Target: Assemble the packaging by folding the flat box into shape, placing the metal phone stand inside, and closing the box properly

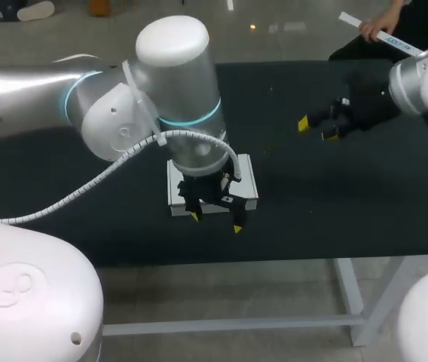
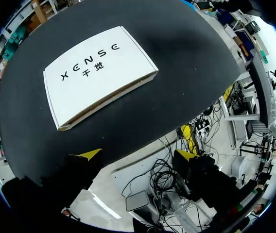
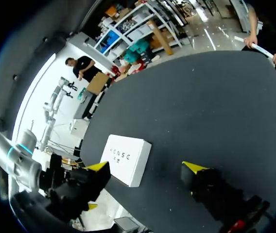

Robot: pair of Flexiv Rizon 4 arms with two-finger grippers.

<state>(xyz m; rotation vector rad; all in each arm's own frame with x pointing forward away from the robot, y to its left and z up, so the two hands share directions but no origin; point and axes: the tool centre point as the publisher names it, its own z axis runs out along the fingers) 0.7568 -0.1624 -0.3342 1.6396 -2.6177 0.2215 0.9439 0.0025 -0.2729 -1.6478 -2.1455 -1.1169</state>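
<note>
The white box sits shut on the table, lid down flat, so whatever is inside is hidden. The left wrist view gives the best look: the box is a low, flat rectangle of smooth white card with dark print across the lid and a strip of raw brown cardboard showing along the side seam nearest the fingers. It lies toward the near edge of the table.

The left gripper hangs over the box's near edge. Its yellow-tipped fingers are spread wide with nothing between them, and the box is just ahead of the left gripper.

Off to the right, the right gripper hovers over bare table, well apart from the box. Its jaws are also wide and empty. From the right wrist, the box shows ahead of the right gripper, by the table's edge.

The table has a matte black top, dull and even, on white metal legs.
</note>
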